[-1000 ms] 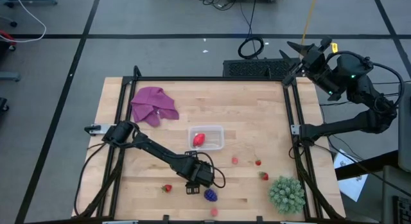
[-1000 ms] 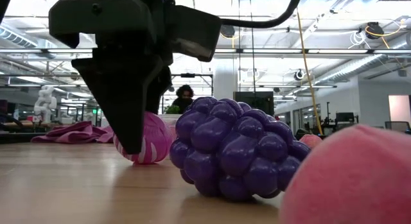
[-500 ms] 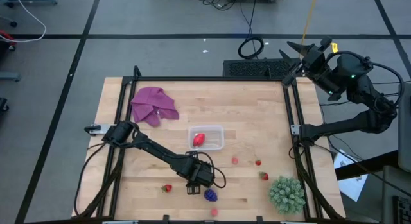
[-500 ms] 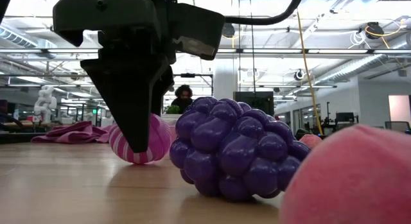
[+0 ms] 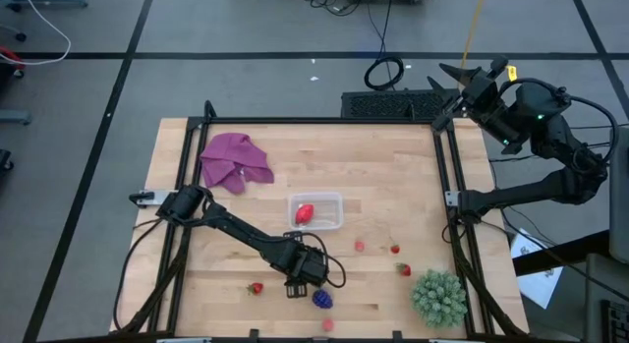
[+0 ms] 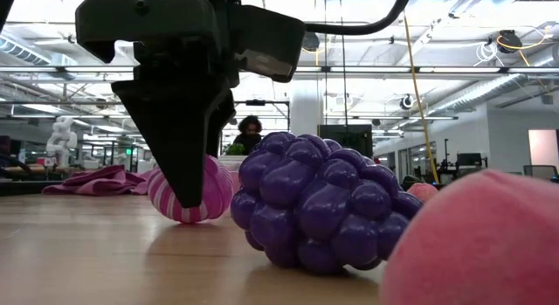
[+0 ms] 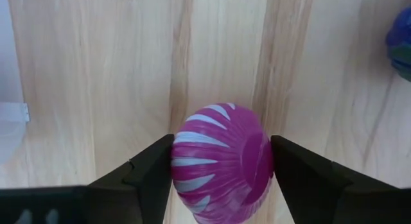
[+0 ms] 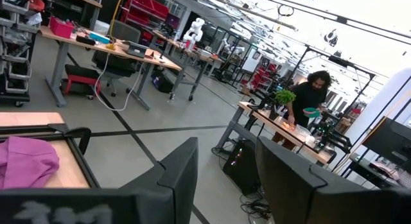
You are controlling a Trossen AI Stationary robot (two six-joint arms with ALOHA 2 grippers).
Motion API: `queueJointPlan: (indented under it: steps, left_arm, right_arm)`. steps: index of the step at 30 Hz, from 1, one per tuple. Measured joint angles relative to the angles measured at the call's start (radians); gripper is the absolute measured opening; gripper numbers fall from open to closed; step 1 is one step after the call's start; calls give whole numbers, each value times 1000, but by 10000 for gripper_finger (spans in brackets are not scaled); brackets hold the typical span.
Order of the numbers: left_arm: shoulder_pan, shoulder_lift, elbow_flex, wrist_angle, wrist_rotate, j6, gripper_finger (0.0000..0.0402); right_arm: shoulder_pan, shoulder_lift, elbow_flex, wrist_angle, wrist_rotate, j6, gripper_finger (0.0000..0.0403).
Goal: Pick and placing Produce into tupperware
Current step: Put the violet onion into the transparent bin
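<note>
Nearest the low camera, a pale pink fruit (image 6: 489, 244) is filling the corner of that view, and just beyond it a dark blue-purple berry (image 6: 319, 204) is sitting on the wooden table (image 5: 393, 166). In the overhead view this berry (image 5: 322, 299) is lying near the table's front edge, with the pink one (image 5: 327, 324) closer to the edge still.

Right behind the berry, the left gripper (image 7: 221, 163) is standing low over the table, its two dark fingers (image 7: 151, 169) pressing on either side of a magenta fruit with pale stripes (image 7: 221, 160); the fruit is resting on or just at the wood in the low view (image 6: 188, 191). From above, the gripper (image 5: 307, 272) is sitting just in front of the tupperware.

A small red strawberry (image 5: 256, 288) is lying to its left, and three more small reddish fruits (image 5: 394, 250) are spreading out to the right, near a green spiky plant (image 5: 438, 296).

Farther back, the tupperware (image 5: 332, 199) is sitting near mid-table with one red fruit (image 5: 305, 213) inside. A purple cloth (image 5: 234, 161) is lying beyond it to the left.

The right gripper (image 8: 225, 179) is waiting raised past the table's far right corner, fingers parted a little and holding nothing
</note>
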Motion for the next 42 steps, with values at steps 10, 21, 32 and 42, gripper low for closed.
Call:
queueJointPlan:
  steps: [10,21,32,42]
  left_arm:
    - [0,0,17,-18,-7,-35,241]
    - [8,0,241,-218,-96,14,241]
    - [171,-4,422,-298,-287,260,241]
    - [335,-3,325,-132,-156,326,241]
  right_arm:
    - [0,0,0,0,0,0,148]
    - [0,0,0,0,0,0,148]
    - [0,0,0,0,0,-4,148]
    - [0,0,0,0,0,-41,148]
